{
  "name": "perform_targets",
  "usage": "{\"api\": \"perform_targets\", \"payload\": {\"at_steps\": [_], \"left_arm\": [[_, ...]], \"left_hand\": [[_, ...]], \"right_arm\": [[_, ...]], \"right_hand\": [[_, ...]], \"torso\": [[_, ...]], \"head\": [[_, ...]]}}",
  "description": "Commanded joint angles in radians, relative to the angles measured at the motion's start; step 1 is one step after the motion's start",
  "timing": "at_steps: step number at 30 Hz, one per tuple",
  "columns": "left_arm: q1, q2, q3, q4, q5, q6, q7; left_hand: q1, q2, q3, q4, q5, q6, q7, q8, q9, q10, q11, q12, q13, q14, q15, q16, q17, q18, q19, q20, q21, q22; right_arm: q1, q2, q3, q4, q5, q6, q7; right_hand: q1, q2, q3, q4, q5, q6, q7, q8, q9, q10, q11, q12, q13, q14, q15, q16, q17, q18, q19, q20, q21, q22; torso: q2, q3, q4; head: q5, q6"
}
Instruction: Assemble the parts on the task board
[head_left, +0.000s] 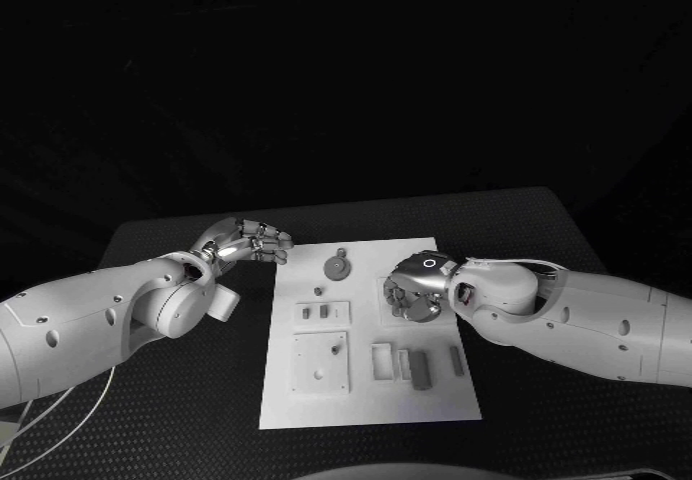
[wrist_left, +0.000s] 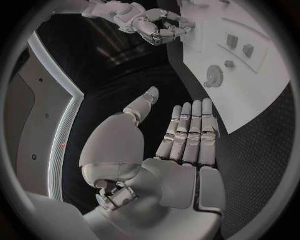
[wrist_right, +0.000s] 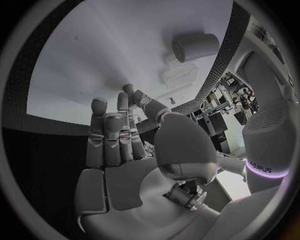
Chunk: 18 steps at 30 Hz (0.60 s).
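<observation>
The board (head_left: 368, 340) lies in the middle of the counter (head_left: 173, 400), long axis running away from me, with grey parts (head_left: 335, 266) spread over it: a round one near the far edge, flat blocks and bars toward the near edge. My right hand (head_left: 414, 292) hovers over the board's right side, fingers apart and holding nothing that I can see, with a cylindrical part (wrist_right: 195, 46) on the board nearer to me. My left hand (head_left: 248, 241) sits off the board's far left corner, open, fingers straight and empty. The right hand is nearer, so I judge the next pick is its job.
</observation>
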<state>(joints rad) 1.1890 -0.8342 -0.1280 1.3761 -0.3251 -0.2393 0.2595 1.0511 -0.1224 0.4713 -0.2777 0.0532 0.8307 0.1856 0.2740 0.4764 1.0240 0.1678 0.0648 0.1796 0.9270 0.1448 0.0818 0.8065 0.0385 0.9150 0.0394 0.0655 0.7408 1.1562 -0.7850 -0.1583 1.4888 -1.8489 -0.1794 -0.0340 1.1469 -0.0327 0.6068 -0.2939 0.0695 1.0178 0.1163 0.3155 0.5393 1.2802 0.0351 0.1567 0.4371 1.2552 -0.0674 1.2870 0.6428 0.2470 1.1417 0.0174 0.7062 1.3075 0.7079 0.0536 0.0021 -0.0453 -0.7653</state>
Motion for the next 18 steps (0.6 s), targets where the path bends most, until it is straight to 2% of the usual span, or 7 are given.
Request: {"api": "perform_targets", "payload": {"at_steps": [1, 7, 13, 18], "left_arm": [[0.001, 0.001, 0.001, 0.003, 0.007, 0.014, 0.012], [0.001, 0.002, 0.001, 0.001, 0.007, 0.013, 0.013], [0.001, 0.002, 0.001, 0.000, 0.007, 0.012, 0.013], [0.001, 0.003, 0.001, -0.001, 0.007, 0.012, 0.014]], "left_hand": [[-0.005, 0.003, 0.003, 0.000, -0.001, 0.001, 0.005, 0.004, 0.001, 0.000, 0.005, 0.003, -0.001, 0.003, 0.003, 0.002, -0.002, 0.019, 0.000, 0.009, 0.004, -0.001], [-0.005, 0.003, 0.003, 0.001, -0.001, 0.000, 0.006, 0.004, 0.001, 0.000, 0.005, 0.003, -0.002, 0.003, 0.003, 0.002, -0.003, 0.019, 0.000, 0.009, 0.005, -0.002], [-0.005, 0.003, 0.002, 0.001, -0.001, 0.000, 0.007, 0.005, 0.001, 0.000, 0.005, 0.003, -0.003, 0.003, 0.004, 0.002, -0.003, 0.020, 0.000, 0.009, 0.005, -0.002], [-0.005, 0.003, 0.002, 0.001, -0.001, 0.000, 0.007, 0.005, 0.001, 0.000, 0.006, 0.003, -0.003, 0.003, 0.004, 0.002, -0.003, 0.020, 0.000, 0.009, 0.005, -0.002]], "right_arm": [[-0.001, -0.004, 0.000, 0.007, -0.016, -0.019, -0.013], [-0.001, -0.014, 0.000, 0.018, -0.016, -0.042, -0.017], [-0.001, -0.025, 0.001, 0.037, -0.015, -0.061, -0.017], [0.000, -0.037, 0.010, 0.053, -0.016, -0.066, -0.020]], "right_hand": [[0.007, 0.009, -0.003, -0.002, 0.007, 0.019, -0.007, 0.009, 0.018, 0.011, -0.001, 0.004, 0.002, 0.002, -0.009, -0.005, 0.002, 0.015, 0.000, -0.007, -0.003, 0.019], [0.012, 0.008, -0.005, -0.002, 0.007, 0.026, -0.011, 0.014, 0.023, 0.020, -0.006, 0.010, 0.005, 0.006, -0.014, -0.003, 0.003, 0.015, 0.005, -0.010, 0.000, 0.020], [0.013, 0.007, -0.006, -0.002, 0.007, 0.028, -0.012, 0.017, 0.026, 0.023, -0.007, 0.012, 0.007, 0.008, -0.016, -0.003, 0.004, 0.015, 0.008, -0.011, 0.001, 0.019], [0.013, 0.006, -0.007, -0.002, 0.007, 0.029, -0.013, 0.018, 0.027, 0.025, -0.008, 0.012, 0.008, 0.009, -0.017, -0.002, 0.004, 0.015, 0.009, -0.011, 0.001, 0.019]], "torso": [[0.000, 0.0001, 0.0000], [0.000, 0.0009, 0.0000], [0.000, 0.0001, -0.0006], [0.000, 0.0000, -0.0007]], "head": [[0.000, 0.000], [0.001, 0.001], [0.000, 0.002], [0.000, 0.000]]}}
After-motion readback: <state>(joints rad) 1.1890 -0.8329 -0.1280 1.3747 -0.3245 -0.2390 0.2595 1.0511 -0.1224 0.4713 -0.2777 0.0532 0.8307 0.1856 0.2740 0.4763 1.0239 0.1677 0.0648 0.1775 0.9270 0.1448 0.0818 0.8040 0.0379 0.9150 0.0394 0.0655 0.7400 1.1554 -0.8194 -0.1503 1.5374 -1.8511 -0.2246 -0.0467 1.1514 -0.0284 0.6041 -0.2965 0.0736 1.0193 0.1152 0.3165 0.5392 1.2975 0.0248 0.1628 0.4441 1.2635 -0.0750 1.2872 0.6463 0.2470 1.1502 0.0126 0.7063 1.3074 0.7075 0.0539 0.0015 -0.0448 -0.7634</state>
